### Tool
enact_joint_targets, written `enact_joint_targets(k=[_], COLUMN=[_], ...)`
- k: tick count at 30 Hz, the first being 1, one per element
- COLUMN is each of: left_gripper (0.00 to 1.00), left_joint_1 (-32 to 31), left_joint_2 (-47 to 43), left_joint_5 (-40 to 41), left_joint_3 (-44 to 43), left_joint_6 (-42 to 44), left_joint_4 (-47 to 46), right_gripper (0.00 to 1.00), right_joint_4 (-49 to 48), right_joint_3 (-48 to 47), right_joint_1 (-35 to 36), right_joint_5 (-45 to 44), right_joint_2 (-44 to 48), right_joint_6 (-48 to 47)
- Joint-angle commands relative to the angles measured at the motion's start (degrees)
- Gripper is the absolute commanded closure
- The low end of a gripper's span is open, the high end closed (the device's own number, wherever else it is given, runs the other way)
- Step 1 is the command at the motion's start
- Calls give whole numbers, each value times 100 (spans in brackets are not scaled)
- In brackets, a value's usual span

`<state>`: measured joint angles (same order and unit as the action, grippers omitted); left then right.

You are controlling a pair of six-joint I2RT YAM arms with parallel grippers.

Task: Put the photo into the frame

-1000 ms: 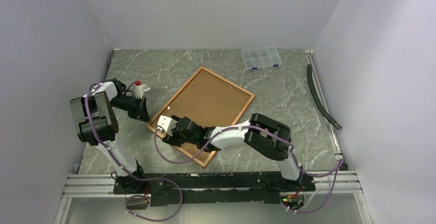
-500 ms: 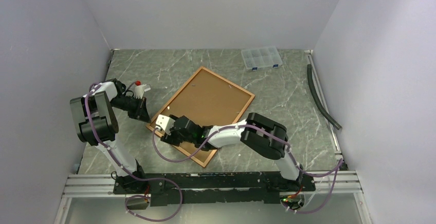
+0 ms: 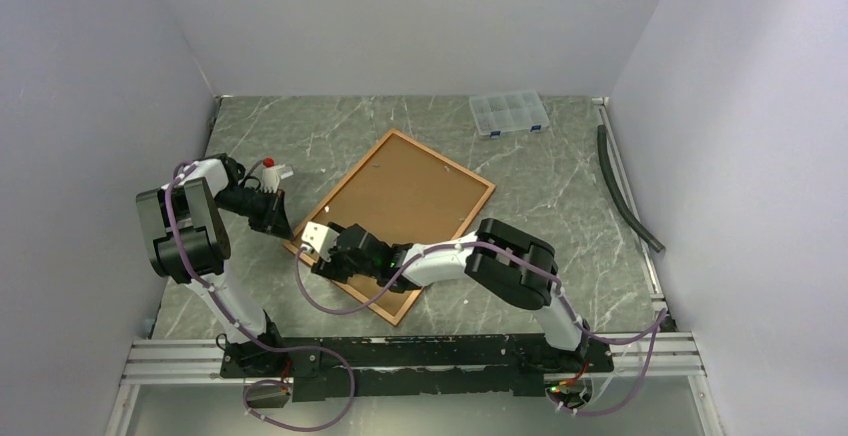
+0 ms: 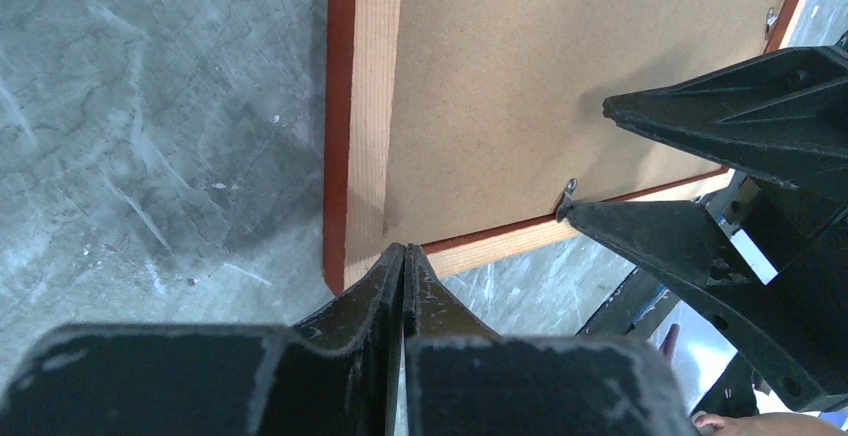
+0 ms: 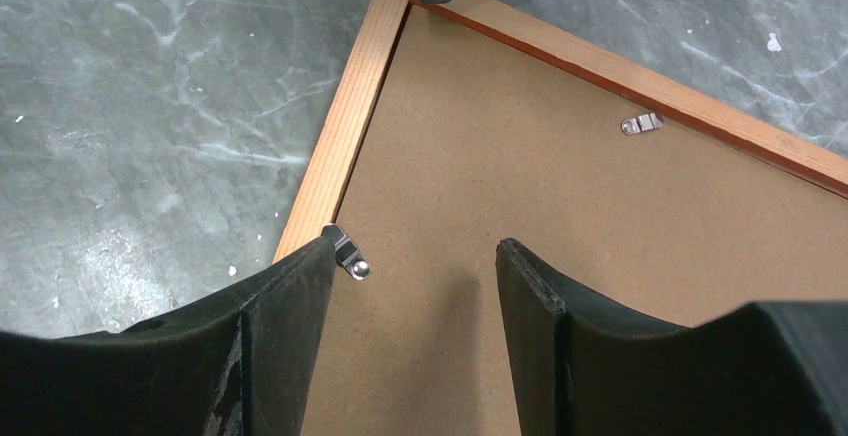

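- At the middle of the table, the frame lies face down with its brown backing board uppermost.
- At the frame's 9 o'clock corner, the left gripper has its jaws pressed together, holding nothing.
- Toward 7 o'clock, the right gripper is over the board, jaws apart and empty, with a metal clip beside one finger.

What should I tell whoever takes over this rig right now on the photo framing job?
Left gripper: shut, holding nothing, tip at a corner of the frame.
Right gripper: open, empty, over the board, one finger beside a metal clip.
Frame: face down on the table, board seated inside it.
Photo: not visible; can't tell if it lies under the board.
Done: board in place.
Left: probably securing the clips; confirm the photo is in.
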<state>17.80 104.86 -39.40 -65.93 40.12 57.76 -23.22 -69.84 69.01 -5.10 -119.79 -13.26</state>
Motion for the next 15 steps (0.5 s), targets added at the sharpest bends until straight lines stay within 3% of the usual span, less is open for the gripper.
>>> enact_joint_targets(k=[1,15], left_gripper=[91,92], left_joint_1=[22,22], left_joint_2=[-32,96], left_joint_5=[-217,-182], left_joint_3=[-178,-41], left_joint_6=[224,398], left_joint_4=[104,78], right_gripper=[36,37], right_joint_4=[-105,-145], right_joint_3=[-204,-345], right_joint_1=[-53,-53], right_joint_5=[93,58], right_joint_2=[-175,-278], right_joint_6=[47,84])
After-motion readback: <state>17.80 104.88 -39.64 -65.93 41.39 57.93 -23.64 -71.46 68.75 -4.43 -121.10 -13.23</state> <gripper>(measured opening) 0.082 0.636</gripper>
